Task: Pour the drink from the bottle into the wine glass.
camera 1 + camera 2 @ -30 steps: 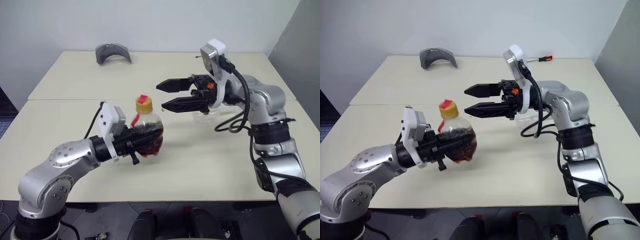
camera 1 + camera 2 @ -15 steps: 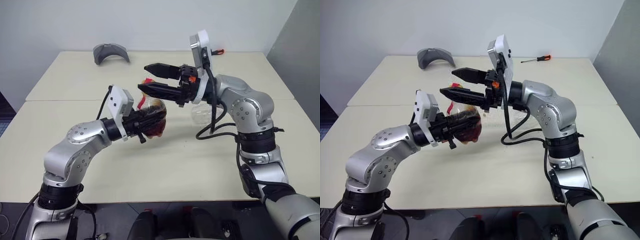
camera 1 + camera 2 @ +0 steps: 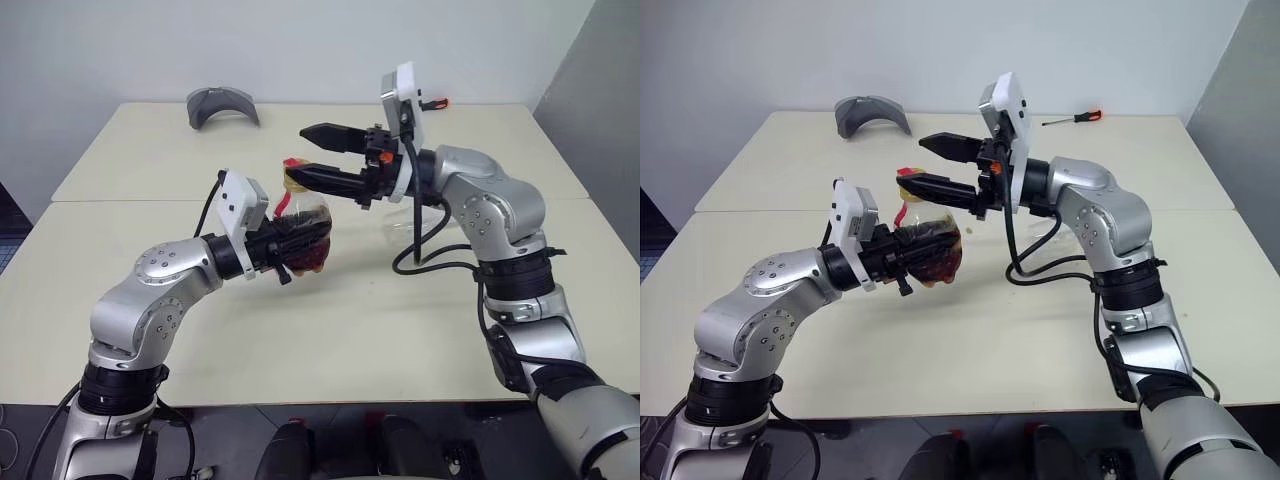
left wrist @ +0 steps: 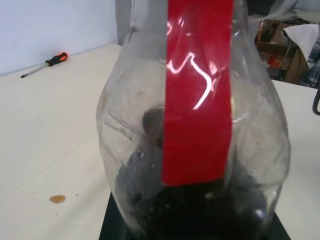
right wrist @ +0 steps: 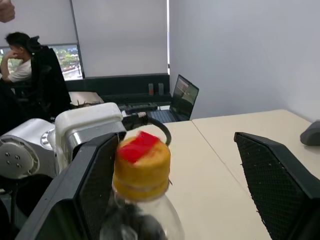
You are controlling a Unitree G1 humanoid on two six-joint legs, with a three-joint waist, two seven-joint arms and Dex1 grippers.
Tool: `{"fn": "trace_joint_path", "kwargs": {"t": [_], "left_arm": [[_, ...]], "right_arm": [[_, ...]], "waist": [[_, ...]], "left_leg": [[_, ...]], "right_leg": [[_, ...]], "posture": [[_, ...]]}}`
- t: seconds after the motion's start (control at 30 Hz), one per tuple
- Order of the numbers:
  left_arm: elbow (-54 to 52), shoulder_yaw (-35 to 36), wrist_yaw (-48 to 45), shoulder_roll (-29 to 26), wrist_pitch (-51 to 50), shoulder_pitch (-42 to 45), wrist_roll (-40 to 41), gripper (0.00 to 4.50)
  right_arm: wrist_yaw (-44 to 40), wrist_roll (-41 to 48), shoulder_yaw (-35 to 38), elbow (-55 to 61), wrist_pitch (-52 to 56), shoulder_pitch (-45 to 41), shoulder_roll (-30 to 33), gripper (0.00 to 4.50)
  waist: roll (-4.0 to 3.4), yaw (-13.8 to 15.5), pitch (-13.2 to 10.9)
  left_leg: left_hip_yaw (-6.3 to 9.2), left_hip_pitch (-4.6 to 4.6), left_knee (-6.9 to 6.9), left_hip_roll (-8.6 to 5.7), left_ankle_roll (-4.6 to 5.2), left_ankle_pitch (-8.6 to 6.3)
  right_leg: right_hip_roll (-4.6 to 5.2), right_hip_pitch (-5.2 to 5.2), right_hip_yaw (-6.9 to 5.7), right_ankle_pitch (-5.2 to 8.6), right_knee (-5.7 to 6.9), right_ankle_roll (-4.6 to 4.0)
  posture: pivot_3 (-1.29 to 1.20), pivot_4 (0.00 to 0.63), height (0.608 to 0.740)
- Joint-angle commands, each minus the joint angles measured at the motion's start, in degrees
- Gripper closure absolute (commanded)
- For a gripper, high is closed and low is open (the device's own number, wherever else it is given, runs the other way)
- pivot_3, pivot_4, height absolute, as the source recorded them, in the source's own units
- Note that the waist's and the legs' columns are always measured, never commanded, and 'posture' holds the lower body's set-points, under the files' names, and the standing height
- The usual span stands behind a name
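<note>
The wine glass point(image 3: 408, 226), centre right of the frame, is mostly hidden behind the right gripper point(image 3: 308, 155) and arm; its stem cannot be made out.

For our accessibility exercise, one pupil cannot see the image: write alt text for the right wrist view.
A yellow cap with a red patch tops the bottle, standing between the two spread black fingers of the right tool, nearer one finger. Behind it are the left arm's white camera housing and an office with a seated person.

1. Two cream tables point(image 3: 970, 340) stand pushed together, a seam running between them.
2. A grey curved object point(image 3: 873, 113) lies on the far table.
3. An orange-handled screwdriver point(image 3: 1072, 118) lies there too, well apart from it.
4. The clear wine glass point(image 3: 408, 225), partly hidden, stands on the near table.
</note>
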State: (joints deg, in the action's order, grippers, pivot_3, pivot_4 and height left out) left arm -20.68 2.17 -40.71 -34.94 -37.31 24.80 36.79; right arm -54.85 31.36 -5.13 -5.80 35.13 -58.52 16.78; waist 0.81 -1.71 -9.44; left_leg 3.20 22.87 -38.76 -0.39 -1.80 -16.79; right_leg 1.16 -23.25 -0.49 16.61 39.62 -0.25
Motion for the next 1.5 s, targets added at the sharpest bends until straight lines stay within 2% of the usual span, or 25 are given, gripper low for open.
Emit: {"fn": "trace_joint_path", "kwargs": {"t": [0.03, 0.2, 0.3, 0.43, 0.73, 1.1, 1.2, 1.4, 1.5], "left_arm": [[-3.59, 3.82, -0.94, -1.28, 1.45, -0.08, 1.33, 3.73], [-3.54, 4.43, -1.74, -1.94, 1.52, -0.82, 1.37, 3.73], [-2.73, 3.93, -1.91, -1.52, 1.84, -0.06, 0.86, 3.73], [-1.97, 3.26, -2.22, -1.05, 2.13, 1.09, 0.53, 3.73], [-2.01, 2.47, -2.42, 0.00, 1.97, 1.50, 0.02, 3.73], [-2.26, 2.55, -2.01, 0.58, 1.72, 1.57, -0.01, 3.73], [-2.19, 2.61, -2.08, 0.50, 1.74, 1.61, -0.03, 3.73], [-2.47, 2.63, -1.82, 0.58, 1.53, 1.56, 0.08, 3.73], [-2.76, 2.65, -1.73, 0.59, 1.44, 1.39, 0.17, 3.73]], "right_arm": [[-1.18, -1.53, 2.38, -2.39, -0.82, -0.53, 4.26, 0.57], [-7.40, -0.02, 1.20, -3.06, 0.90, 0.46, 8.51, 0.57], [-9.39, 5.11, 1.95, -0.75, 6.75, 0.19, 6.82, 0.57], [-7.14, 9.51, 2.95, 2.17, 11.56, -1.22, 2.66, 0.57], [-2.01, 6.76, 2.88, -1.20, 7.27, -4.19, -3.75, 0.57], [-2.00, 4.03, 2.09, -3.34, 3.54, -4.81, -5.05, 0.57], [-3.47, 5.46, 1.95, -2.21, 5.13, -4.42, -4.86, 1.09], [-6.24, 6.82, 1.61, -1.26, 7.39, -4.36, -4.00, 3.24], [-6.99, 7.07, 1.52, -1.10, 7.79, -4.43, -3.64, 3.31]], "waist": [[0.00, 0.01, 0.00], [0.00, 0.10, -0.02], [0.00, -0.16, -0.02], [-0.01, -0.14, -0.02], [-0.01, 0.08, -0.02], [-0.01, 0.03, -0.02], [-0.01, 0.03, -0.02], [-0.01, 0.04, -0.02], [-0.01, 0.03, -0.02]], "left_leg": [[0.00, 0.00, 0.00, 0.00, 0.00, 0.00], [-0.03, 0.01, 0.00, 0.00, 0.01, 0.00], [-0.03, 0.00, 0.00, 0.02, 0.01, -0.01], [0.00, 0.00, 0.01, 0.05, 0.01, -0.01], [-0.01, 0.00, -0.02, 0.00, 0.00, 0.00], [-0.01, 0.00, -0.02, 0.00, 0.00, 0.00], [-0.01, 0.00, -0.02, 0.00, 0.00, 0.00], [0.00, 0.00, -0.02, 0.00, 0.00, 0.00], [0.00, 0.00, -0.01, 0.00, 0.00, 0.00]], "right_leg": [[0.00, 0.00, 0.00, 0.00, 0.00, 0.00], [0.01, 0.01, 0.01, 0.00, -0.03, 0.00], [0.00, 0.00, 0.01, 0.00, -0.01, 0.00], [-0.02, -0.01, -0.02, 0.00, 0.03, 0.00], [0.01, 0.00, 0.01, 0.00, 0.01, 0.00], [0.01, -0.01, 0.00, 0.00, 0.03, 0.00], [0.01, -0.01, -0.01, 0.00, 0.03, 0.00], [0.01, -0.01, -0.01, 0.00, 0.03, 0.00], [0.01, -0.01, -0.01, 0.00, 0.02, 0.00]], "posture": [[0.00, 0.150, 0.740], [0.00, 0.150, 0.740], [0.00, 0.150, 0.740], [0.00, 0.150, 0.740], [0.00, 0.150, 0.740], [0.00, 0.150, 0.740], [0.00, 0.150, 0.740], [0.00, 0.150, 0.740], [0.00, 0.150, 0.740]]}}
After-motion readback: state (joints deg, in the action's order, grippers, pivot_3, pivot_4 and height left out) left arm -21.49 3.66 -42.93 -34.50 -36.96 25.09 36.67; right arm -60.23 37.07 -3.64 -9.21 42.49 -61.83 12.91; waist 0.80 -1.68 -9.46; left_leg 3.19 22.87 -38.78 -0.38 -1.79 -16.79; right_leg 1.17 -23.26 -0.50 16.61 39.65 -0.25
